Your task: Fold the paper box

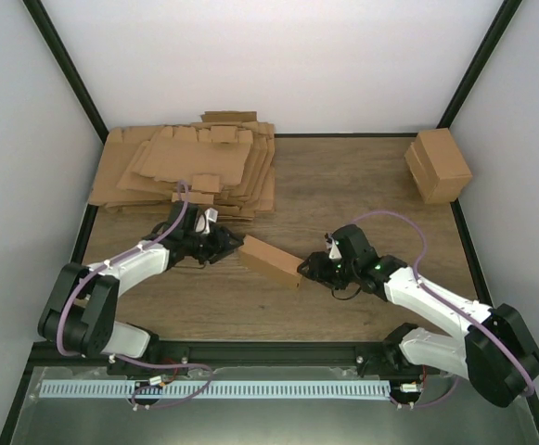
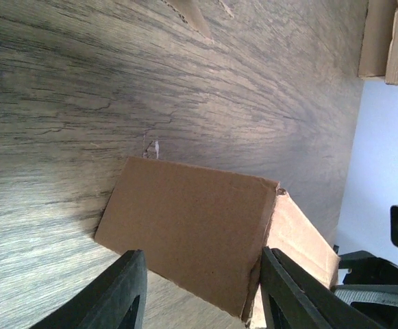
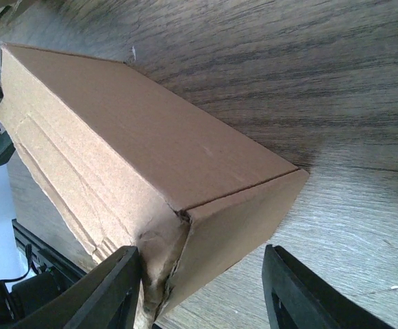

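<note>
Paper box point(image 1: 269, 261) lies as a closed oblong carton near the middle of the wooden table point(image 1: 362, 195), slanted, its left end a bit farther back than its right end, one long face down on the wood. Going left to right, we note at the back left a thick pile of flat cardboard sheets point(image 1: 190, 167), spread out untidily, only a little apart from the box. Just in front of the pile, the left gripper point(image 1: 224, 245) sits low at the box's left end. In the left wrist view we see that end between the two black fingers point(image 2: 127, 291), the box edges running right up to both. We cannot tell whether they press on the cardboard or only flank it. Then comes the box itself, spanning the gap between the two arms. We see a seam at its left end where the end panel meets the top face. The right gripper point(image 1: 308, 269) is at the box's right end. In the right wrist view its jaws stand wide, straddling the end, with one finger point(image 3: 113, 288) against a crushed, creased corner and the other finger point(image 3: 301, 295) clear of the box, bare wood showing between. At the back right we mark a blocky brown carton point(image 1: 439, 165) near the table corner, well apart from everything else.
</note>
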Motion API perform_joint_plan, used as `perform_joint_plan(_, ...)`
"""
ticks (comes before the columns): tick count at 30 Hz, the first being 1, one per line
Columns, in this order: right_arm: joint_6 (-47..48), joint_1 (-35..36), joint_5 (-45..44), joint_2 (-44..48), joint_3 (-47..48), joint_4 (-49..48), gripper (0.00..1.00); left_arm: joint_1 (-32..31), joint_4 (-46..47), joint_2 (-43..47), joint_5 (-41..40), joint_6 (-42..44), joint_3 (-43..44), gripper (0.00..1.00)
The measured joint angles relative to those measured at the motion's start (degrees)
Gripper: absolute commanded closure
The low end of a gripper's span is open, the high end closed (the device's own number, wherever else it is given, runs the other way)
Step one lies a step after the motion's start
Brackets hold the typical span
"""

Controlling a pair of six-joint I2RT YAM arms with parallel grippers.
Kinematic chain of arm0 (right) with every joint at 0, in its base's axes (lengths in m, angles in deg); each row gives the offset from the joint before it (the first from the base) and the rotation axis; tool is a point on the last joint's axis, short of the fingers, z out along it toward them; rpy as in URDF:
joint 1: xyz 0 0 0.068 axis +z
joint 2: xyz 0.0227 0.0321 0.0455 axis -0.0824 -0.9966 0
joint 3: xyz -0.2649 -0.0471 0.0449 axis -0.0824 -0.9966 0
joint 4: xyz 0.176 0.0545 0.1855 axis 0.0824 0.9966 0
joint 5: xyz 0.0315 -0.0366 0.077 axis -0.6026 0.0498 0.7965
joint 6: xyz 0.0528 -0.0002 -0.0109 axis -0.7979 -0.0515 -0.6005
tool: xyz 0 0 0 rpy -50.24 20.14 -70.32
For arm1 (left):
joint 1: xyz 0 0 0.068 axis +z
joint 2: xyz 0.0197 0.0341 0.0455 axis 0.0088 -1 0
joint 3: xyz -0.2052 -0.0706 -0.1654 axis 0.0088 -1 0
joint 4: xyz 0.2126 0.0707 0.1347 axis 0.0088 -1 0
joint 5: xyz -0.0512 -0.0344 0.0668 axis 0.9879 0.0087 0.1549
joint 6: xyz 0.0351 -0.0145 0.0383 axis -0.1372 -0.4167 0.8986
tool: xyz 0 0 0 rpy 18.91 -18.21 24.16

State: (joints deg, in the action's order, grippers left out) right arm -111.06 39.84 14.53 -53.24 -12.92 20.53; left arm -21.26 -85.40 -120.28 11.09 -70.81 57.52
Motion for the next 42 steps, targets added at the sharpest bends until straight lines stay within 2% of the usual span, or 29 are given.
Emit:
perform_joint_plan(6, 2.19, 0.0, 0.04, 0.07, 0.13, 0.39, 0.41, -0.04, -4.98, 2.03, -2.67, 2.29, 0.76, 0.28)
perform_joint_plan(12, 5.33, 0.0, 0.52, -0.02, 0.52, 0.81, 0.39, -0.17, -8.9, 5.64, -3.48, 4.17, 1.05, 0.26)
perform_joint_plan(17, 7.72, 0.0, 2.19, -0.48, 0.5, 0.83, 0.41, -0.2, -11.82, 7.26, -4.83, 4.96, 2.4, 0.19)
perform_joint_plan(18, 8.02, 0.0, 2.4, -0.5, 0.5, 0.81, 0.41, -0.2, -12.61, 7.78, -5.38, 5.42, 2.73, 0.16)
perform_joint_plan(19, 8.39, 0.0, 2.84, -0.5, 0.42, 0.72, 0.41, -0.2, -13.42, 8.48, -6.08, 5.77, 3.08, 0.05)
perform_joint_plan(20, 8.72, 0.02, 3.17, -0.5, 0.31, 0.68, 0.41, -0.2, -14.25, 9.4, -6.86, 6.01, 3.32, 0.01)
perform_joint_plan(24, 9.62, 0.5, 4.28, 0.33, -0.66, 0.55, 0.41, -0.17, -16.24, 12.74, -8.39, 5.6, 3.37, 0.0)
perform_joint_plan(26, 10.12, 0.79, 4.5, 0.68, -0.79, 0.59, 0.41, -0.17, -14.32, 13.33, -6.78, 3.63, 2.14, 0.0)
perform_joint_plan(31, 12.09, 1.9, 4.79, 0.63, -0.79, 0.52, 0.41, -0.57, -7.93, 9.6, 0.26, -5.01, -2.69, 0.0)
perform_joint_plan(36, 13.7, 4.48, 5.29, -0.81, -0.46, 0.09, 0.4, -1.44, -6.29, 8.57, 1.49, -8.98, -2.71, 0.0)
perform_joint_plan(42, 14.6, 6.14, 5.07, -3.19, -0.11, 0.15, 0.4, -5.25, 5.62, 6.99, 3.78, -16.72, -6.86, 0.0)
